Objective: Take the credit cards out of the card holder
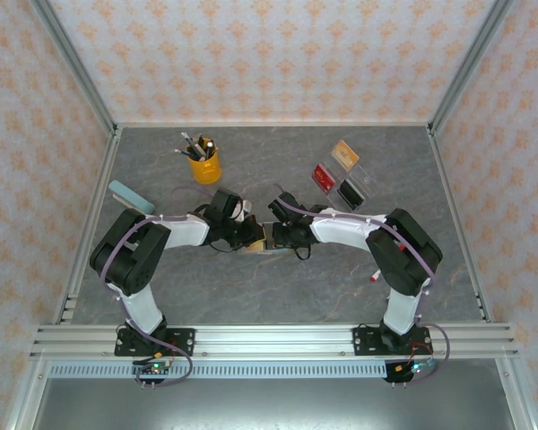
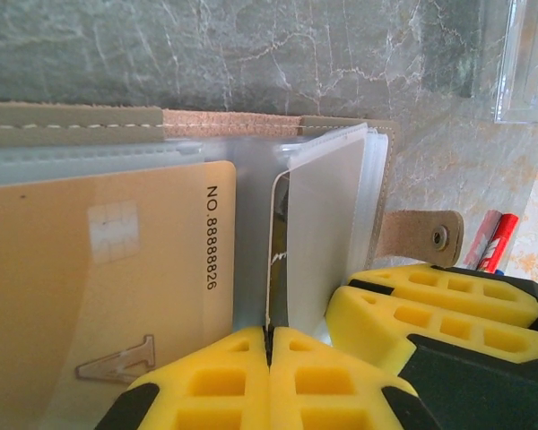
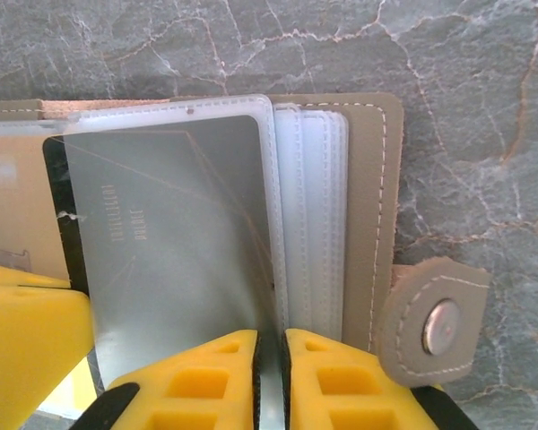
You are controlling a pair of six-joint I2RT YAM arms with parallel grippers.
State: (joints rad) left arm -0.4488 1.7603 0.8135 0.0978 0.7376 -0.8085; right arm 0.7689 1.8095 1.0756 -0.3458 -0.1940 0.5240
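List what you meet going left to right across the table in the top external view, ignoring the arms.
Light-blue block → yellow pen cup → card holder → red card → red pen. The tan-orange card and black card overlap sideways, so both are left out.

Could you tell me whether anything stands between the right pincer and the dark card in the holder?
Yes, a clear sleeve of the card holder covers most of the dark card. The right pincer is shut on that sleeve's right edge, so plastic lies between it and the card.
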